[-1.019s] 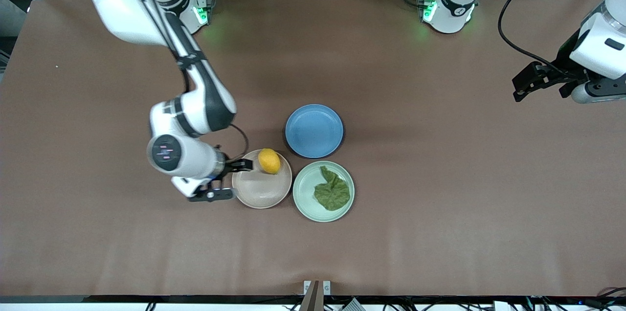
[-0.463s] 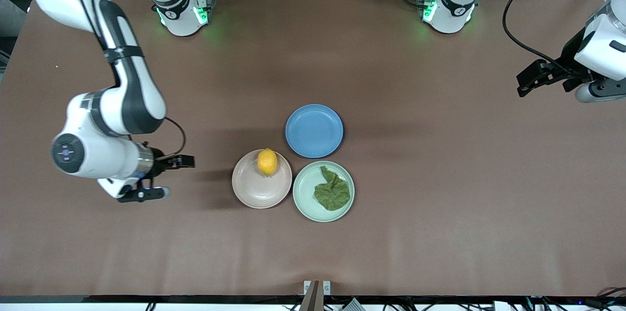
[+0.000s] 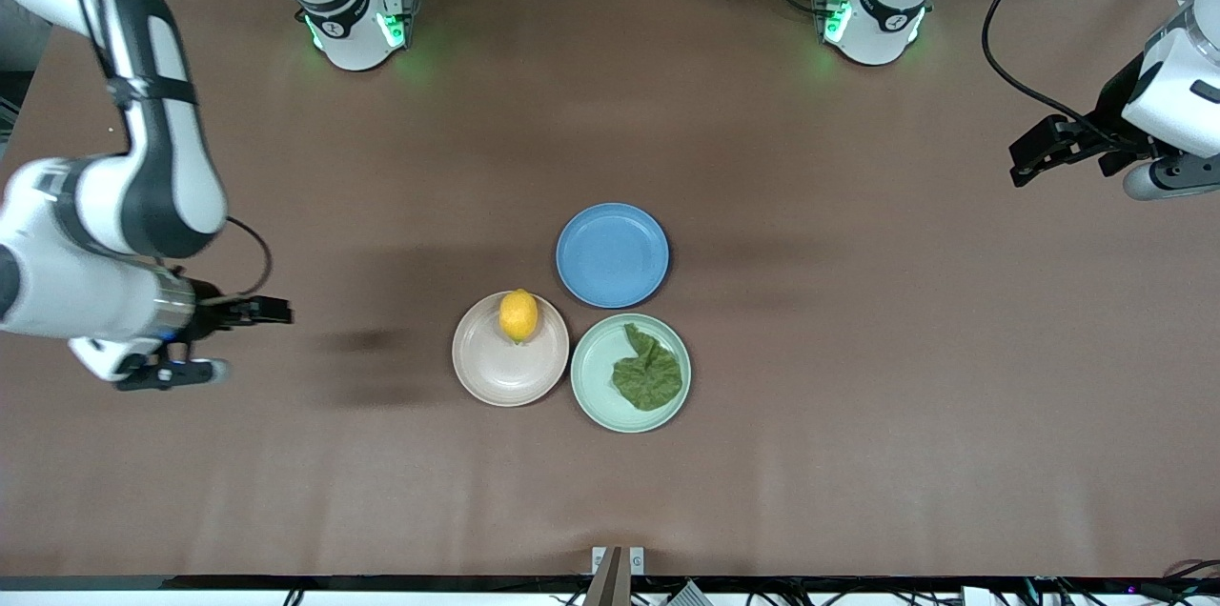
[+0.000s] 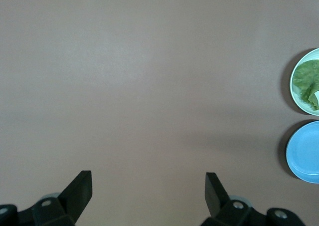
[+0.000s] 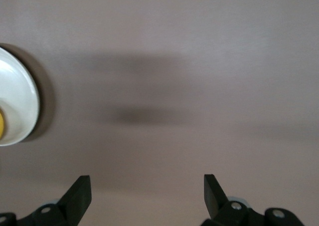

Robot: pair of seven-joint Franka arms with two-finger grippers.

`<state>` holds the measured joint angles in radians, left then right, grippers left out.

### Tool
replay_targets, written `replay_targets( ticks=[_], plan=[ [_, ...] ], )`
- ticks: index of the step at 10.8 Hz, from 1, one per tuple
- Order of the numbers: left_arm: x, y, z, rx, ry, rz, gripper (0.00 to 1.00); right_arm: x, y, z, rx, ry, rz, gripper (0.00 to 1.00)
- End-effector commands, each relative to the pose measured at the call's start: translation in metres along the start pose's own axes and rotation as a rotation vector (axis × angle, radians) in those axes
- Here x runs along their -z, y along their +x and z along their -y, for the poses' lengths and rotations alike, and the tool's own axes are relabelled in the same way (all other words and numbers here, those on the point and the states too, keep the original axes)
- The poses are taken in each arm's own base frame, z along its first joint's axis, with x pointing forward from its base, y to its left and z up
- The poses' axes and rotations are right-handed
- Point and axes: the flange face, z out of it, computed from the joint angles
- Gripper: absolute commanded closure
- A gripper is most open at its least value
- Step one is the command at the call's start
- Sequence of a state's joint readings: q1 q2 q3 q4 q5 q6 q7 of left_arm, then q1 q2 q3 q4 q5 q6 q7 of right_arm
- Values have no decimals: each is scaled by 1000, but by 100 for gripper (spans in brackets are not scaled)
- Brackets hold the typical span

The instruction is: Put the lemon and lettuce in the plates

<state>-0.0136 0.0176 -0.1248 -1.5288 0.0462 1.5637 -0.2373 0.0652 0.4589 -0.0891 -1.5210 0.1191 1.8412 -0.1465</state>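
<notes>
Lemon [image 3: 518, 314] rests in the pink-beige plate [image 3: 496, 377] and lettuce [image 3: 648, 372] in the mint plate [image 3: 597, 379] beside it, so placing looks done. Both end effectors are open and empty — right end effector [image 3: 217, 342] over bare desk [image 3: 858, 454] toward its arm's end, left end effector [image 3: 1041, 149] likewise. What remains, I judge, is retreating cleanly — keep each high, away from the plates and the blue plate [image 3: 612, 255].

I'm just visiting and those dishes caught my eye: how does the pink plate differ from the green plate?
The pink plate is pale pink-beige, while the green plate is pale mint. The pink plate holds a small yellow lemon near its rim; the green plate holds a wrinkly lettuce leaf covering much of its middle. The pink plate lies toward the right arm's end of the table. Both are round, rimmed, look equal in size and sit side by side.
</notes>
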Motion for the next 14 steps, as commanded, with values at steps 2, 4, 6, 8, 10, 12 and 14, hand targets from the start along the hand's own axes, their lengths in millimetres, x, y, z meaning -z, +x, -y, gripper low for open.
replay_targets(
  ticks=[2, 4, 6, 8, 10, 12, 14],
  plan=[
    [8, -4, 2, -9, 13, -11, 0, 70, -45, -26, 6, -25, -46, 0],
    [8, -4, 1, -8, 3, -8, 0, 106, -66, -32, -9, -23, -61, 0],
    [8, -5, -1, -11, -1, -7, 0, 137, -88, -34, -20, -28, -65, 0],
    [8, -4, 0, -9, -1, -7, 0, 165, -112, -33, -25, -38, -57, 0],
    [7, -4, -1, -11, -2, -4, 0, 191, -132, -28, -59, -35, -50, 0],
    [9, -2, -3, -12, -6, -10, 0, 218, -148, -22, -55, -59, -50, 0],
    [8, -2, -5, -15, -6, -8, 0, 221, -154, -24, -62, -79, -27, 0]
  ],
)
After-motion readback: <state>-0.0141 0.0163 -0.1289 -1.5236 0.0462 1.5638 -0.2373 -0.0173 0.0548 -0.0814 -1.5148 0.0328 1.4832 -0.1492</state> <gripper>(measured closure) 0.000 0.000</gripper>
